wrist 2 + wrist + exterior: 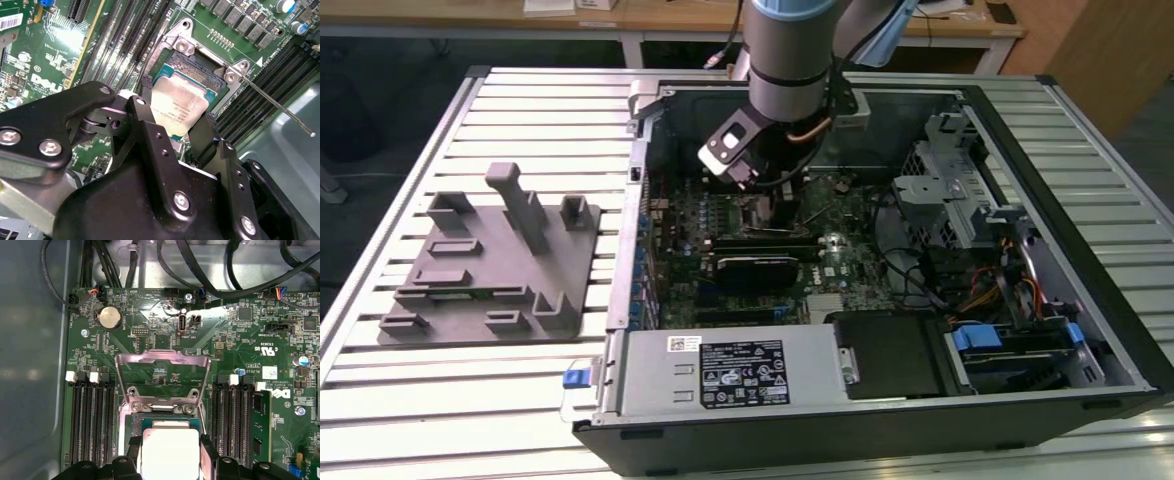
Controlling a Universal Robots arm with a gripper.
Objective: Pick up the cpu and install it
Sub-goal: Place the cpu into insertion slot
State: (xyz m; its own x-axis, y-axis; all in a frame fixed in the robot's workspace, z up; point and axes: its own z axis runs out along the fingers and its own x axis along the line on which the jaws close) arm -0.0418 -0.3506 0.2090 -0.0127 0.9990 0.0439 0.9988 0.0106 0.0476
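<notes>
Green motherboard (150, 340) backs the cpu (170, 450), pinched by the tool (175, 107), socket (172, 65) beneath partly hidden.

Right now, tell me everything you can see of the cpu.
The cpu is a small flat square chip with a pale silvery metal top bearing faint print and a thin green rim. It lies top up over the open socket, whose metal lid stands open. The gripper's black fingers press against two opposite edges. The cpu is not seated.
</notes>
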